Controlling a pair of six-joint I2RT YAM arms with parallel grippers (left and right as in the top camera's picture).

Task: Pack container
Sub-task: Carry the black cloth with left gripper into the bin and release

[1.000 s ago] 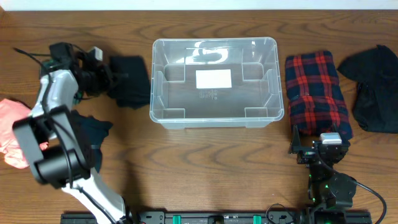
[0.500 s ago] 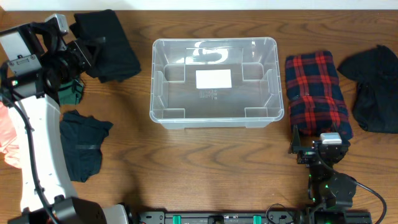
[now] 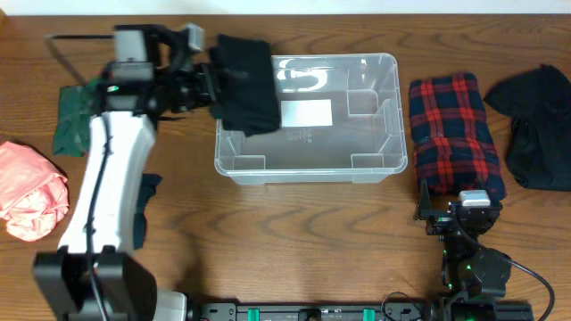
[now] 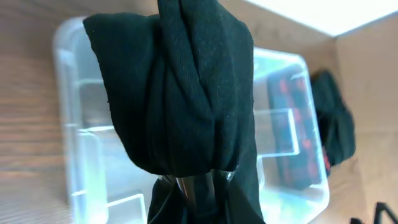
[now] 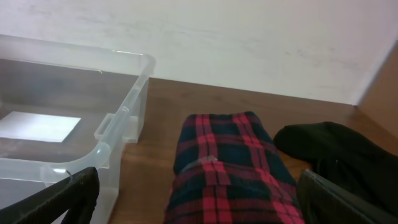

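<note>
1. Currently on the transfer step: the left gripper (image 3: 212,87) has its fingers clamped shut on a folded black garment (image 3: 245,85), holding it over the 10 o'clock corner of the container (image 3: 312,169).
2. Container sits upright on the worktop (image 3: 294,241), centre toward 12 o'clock. Nothing inside yet; only the white label (image 3: 306,113) shows on the bottom.
3. The garment overlaps the 9 o'clock rim. Part is over the interior, part looks outside the wall. The left wrist view shows it bunched and hanging above the bin.
4. Right gripper (image 3: 455,207): fingers spread wide, holding nothing, at 5 o'clock of the container, at the 6 o'clock end of the red plaid garment (image 3: 455,125).
5. Queue:
   - The plaid lies just beside the container at 3 o'clock.
   - A second dark garment (image 3: 535,125) lies further out at 3 o'clock.
   - A dark green cloth (image 3: 76,116) and a pink cloth (image 3: 31,192) lie out at 9 o'clock.
   - Another dark piece (image 3: 143,205) is partly hidden by the left arm.
6. Judgement: first item going in, so the task is at an early stage.
7. Next move needs a shift toward 3 o'clock until the whole bundle clears the rim, then lower, then release. Risk: release too soon and the cloth drapes over the wall.
</note>
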